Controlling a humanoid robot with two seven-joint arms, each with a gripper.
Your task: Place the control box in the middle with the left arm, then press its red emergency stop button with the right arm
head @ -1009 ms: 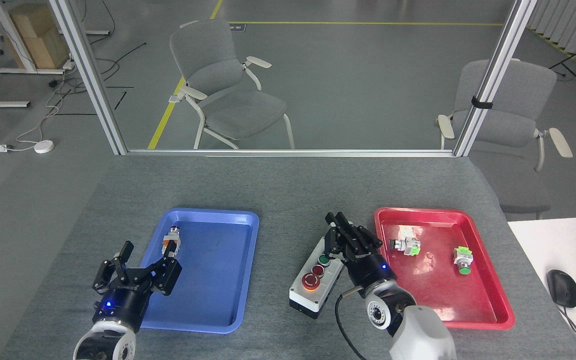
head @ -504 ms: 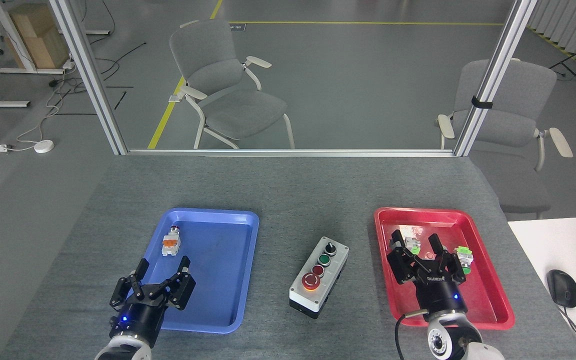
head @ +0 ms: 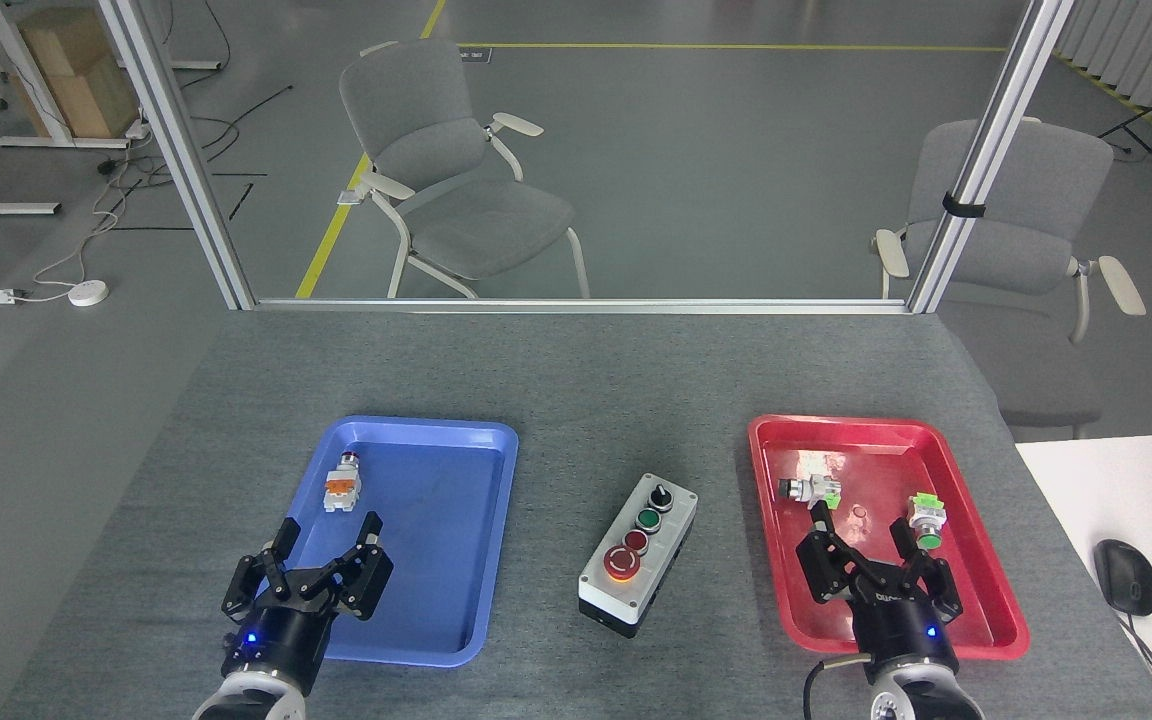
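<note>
the control box (head: pixel 638 553) is sitting on the bare grey tabletop (head: pixel 576 400) between the blue tray (head: pixel 456 470) and the red tray (head: pixel 976 570), lying at a slant, with nothing touching it. the risk, as i am judging it, is a press landing off target: the red emergency stop button (head: pixel 622 564) is crowding close to the small red button (head: pixel 636 541), and a slanted push could be skidding the unheld box across the felt. the right gripper (head: pixel 876 560) is hovering over the red tray with its claws spread and holding nothing, well apart from the box, to the box's right. the left gripper (head: pixel 308 560) is likewise spread and holding nothing, over the near edge of the blue tray, near a loose push-button (head: pixel 340 486).
</note>
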